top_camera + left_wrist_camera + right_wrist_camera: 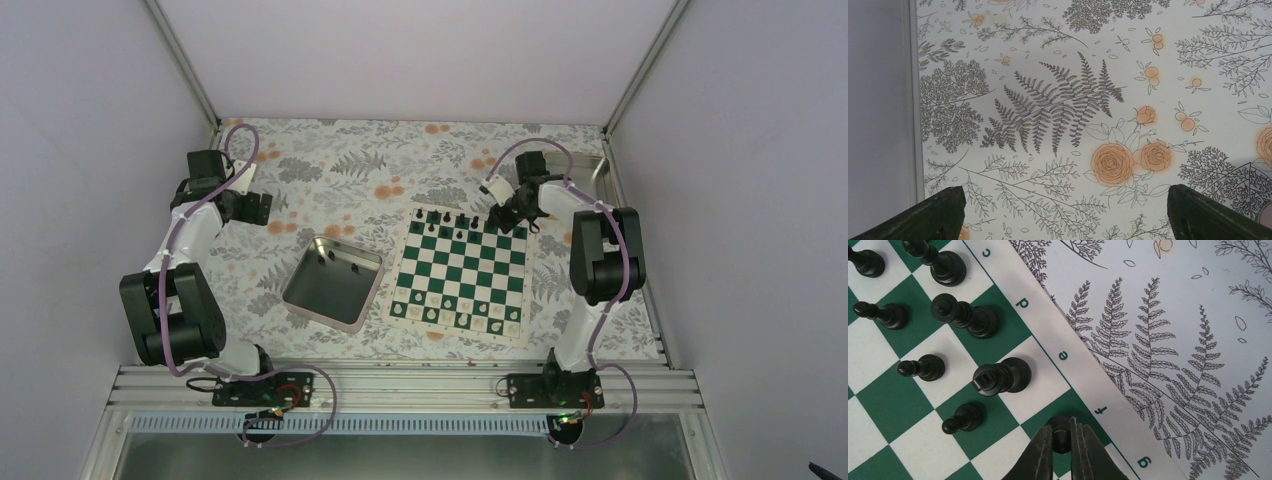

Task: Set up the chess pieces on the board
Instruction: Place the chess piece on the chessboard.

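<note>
Right gripper (1061, 439): fingers pressed in on a black chess piece (1061, 430), low over the far row of the board, toward its right end.
Held piece: upright between the fingers, over the green square beside the letter f. The fingers hide its kind.
Board (1044, 330): flat on the table, right of centre.
Black pieces on the board: king (1003, 376) on the white e square and queen (965, 316) on the green d square. Pawns (923, 367) stand in the next row nearer.
Pale pieces (462, 319): fill the two near rows.
Metal tray (325, 292): just left of the board, with a few dark pieces in its far part.
Left gripper (1068, 202): fingers spread wide, holding nothing, over the fern-and-rose cloth (1058, 105) at far left, well apart from the board.
</note>
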Available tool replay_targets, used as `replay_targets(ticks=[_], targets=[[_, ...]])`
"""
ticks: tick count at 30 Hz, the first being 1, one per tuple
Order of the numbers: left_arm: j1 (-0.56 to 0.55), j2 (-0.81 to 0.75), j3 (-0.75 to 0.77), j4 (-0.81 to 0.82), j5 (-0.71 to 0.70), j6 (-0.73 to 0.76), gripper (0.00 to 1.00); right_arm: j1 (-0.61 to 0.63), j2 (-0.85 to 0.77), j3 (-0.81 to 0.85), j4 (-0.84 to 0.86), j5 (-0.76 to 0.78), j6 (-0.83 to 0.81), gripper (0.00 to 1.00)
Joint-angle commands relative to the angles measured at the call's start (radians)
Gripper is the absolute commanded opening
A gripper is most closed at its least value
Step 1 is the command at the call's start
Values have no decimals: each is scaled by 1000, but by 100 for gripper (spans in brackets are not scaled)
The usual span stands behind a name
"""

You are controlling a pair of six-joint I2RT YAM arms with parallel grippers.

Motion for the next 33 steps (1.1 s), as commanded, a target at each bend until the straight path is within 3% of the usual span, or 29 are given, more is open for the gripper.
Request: replay_targets(ticks=[1, 8, 33], targets=[[9, -10, 0, 14, 6, -10, 100, -10, 18, 29, 11, -9, -19, 8], [9, -19, -1, 23, -3, -13, 100, -10, 14, 32, 0, -1, -25, 13], [9, -19, -6, 25, 4, -10, 100, -13, 25, 8, 8, -10, -29, 13]])
